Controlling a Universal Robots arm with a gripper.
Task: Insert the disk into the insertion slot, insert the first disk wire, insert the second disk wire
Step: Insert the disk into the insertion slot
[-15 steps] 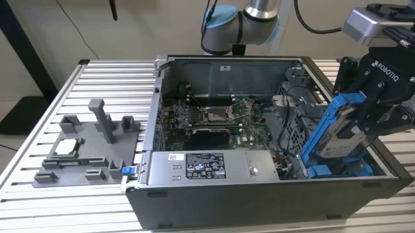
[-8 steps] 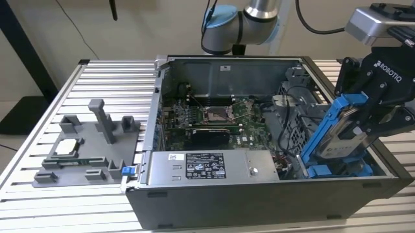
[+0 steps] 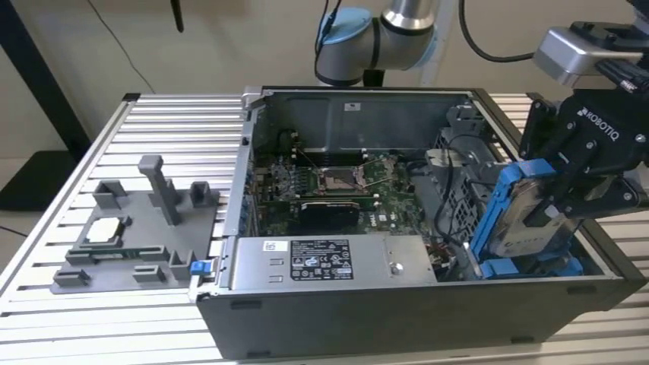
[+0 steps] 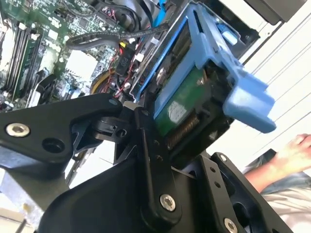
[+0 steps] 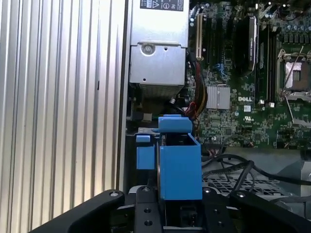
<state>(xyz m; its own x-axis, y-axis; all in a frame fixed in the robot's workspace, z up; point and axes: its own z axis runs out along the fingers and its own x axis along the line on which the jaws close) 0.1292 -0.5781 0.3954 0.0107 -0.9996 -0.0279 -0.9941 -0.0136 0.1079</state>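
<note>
The gripper [image 3: 549, 201] pinches the disk [image 3: 527, 220] between its fingers [image 4: 149, 160], holding it on edge at the insertion slot [image 3: 527, 268], apparently to line it up for sliding in.

White lettering, single word, on black housing of hand [image 3: 573, 199] in exterior view. Power-supply box [image 3: 406, 266]: black label [image 3: 319, 261], dense white print plus row of small marks, too fine to read. Small white sticker [image 3: 352, 106] on rear wall of computer case [image 3: 406, 319], unreadable. First wrist view: white printed logo [image 5: 244, 99] on green motherboard [image 5: 228, 126]; label edge [image 5: 164, 4] with warning triangle and round marks on power-supply box. Second wrist view: pale sticker [image 4: 176, 111] on green board of disk [image 4: 192, 92] gripped in hand, print unreadable.
</note>
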